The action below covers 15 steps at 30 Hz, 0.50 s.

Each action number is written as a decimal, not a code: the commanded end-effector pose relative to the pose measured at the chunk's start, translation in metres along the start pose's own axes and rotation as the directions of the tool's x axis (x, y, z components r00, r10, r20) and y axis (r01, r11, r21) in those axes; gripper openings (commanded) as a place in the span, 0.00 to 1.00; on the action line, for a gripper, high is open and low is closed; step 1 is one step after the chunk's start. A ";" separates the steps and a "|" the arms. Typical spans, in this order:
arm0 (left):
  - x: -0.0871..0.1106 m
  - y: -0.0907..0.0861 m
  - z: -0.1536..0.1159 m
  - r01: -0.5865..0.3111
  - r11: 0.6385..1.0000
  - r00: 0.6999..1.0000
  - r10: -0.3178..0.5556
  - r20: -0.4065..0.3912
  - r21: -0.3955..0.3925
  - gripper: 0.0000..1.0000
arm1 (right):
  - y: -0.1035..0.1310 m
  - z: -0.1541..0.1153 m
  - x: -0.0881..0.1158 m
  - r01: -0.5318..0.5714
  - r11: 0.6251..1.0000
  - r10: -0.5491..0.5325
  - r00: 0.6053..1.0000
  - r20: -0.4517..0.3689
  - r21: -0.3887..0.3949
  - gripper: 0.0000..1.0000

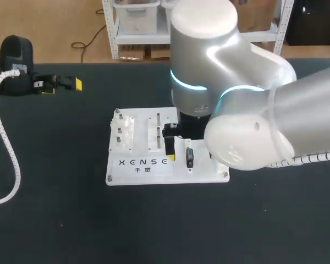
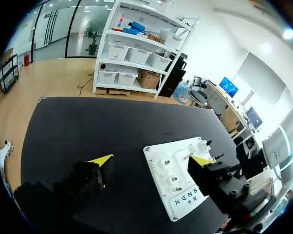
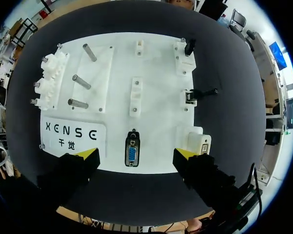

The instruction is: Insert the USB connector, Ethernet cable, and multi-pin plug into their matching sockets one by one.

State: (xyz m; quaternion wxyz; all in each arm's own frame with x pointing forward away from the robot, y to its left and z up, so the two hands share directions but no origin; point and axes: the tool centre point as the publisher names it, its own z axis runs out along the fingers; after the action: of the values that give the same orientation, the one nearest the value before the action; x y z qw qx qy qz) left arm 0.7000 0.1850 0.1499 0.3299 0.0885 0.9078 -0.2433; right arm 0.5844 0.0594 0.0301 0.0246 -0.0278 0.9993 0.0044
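Right gripper [image 3: 136, 156] hovers over the near edge of the white board [image 3: 117, 73], fingers wide apart, holding nothing; the blue multi-pin plug [image 3: 132, 152] lies on the board below between them, possibly seated in its socket. Left gripper [image 2: 152, 160] hovers wide open, far left above the table

Black table [image 1: 55, 220] standing on a light wooden floor [image 1: 60, 27]. Beyond its far edge is a white shelf [image 2: 136, 53] holding white bins [image 2: 118, 50], with cardboard boxes [image 2: 147, 78] at its foot. Glass wall [image 2: 63, 29] at the far end, white wall [image 2: 219, 44] beside the shelf, desks with monitors [image 2: 230, 87], bright ceiling lamp [image 2: 288, 34].
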 end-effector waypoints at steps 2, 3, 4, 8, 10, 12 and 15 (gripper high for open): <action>0.000 0.000 0.000 0.000 1.000 1.000 0.000 0.000 0.000 1.00 | -0.001 0.008 -0.001 0.000 1.000 0.000 1.000 -0.009 -0.018 1.00; 0.000 0.000 0.000 0.000 1.000 1.000 0.000 0.000 0.000 1.00 | 0.000 0.008 -0.001 0.001 1.000 -0.001 1.000 -0.011 -0.021 1.00; 0.000 0.000 0.000 0.000 1.000 1.000 0.000 0.000 0.000 1.00 | 0.000 0.009 -0.001 0.002 1.000 -0.002 1.000 -0.011 -0.023 1.00; 0.000 0.000 0.000 0.000 1.000 1.000 0.000 0.000 0.000 1.00 | 0.002 0.012 -0.002 0.005 0.999 -0.005 1.000 -0.019 -0.032 1.00; 0.000 0.000 0.000 0.000 1.000 1.000 0.000 0.000 0.000 1.00 | 0.002 0.014 -0.003 0.003 0.999 -0.004 1.000 -0.024 -0.033 1.00; 0.000 0.000 0.000 0.000 1.000 1.000 0.000 0.000 0.000 1.00 | 0.002 0.014 -0.003 0.003 0.999 -0.004 1.000 -0.027 -0.034 0.90; 0.000 0.000 0.000 0.000 1.000 1.000 0.000 0.000 0.000 1.00 | 0.002 0.014 -0.003 0.003 0.999 -0.004 1.000 -0.031 -0.036 0.58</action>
State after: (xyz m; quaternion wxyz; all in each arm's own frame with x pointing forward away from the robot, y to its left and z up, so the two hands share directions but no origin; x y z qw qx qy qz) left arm 0.7000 0.1849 0.1500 0.3299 0.0885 0.9078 -0.2433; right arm 0.5863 0.0612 0.0168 0.0115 -0.0302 0.9992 0.0218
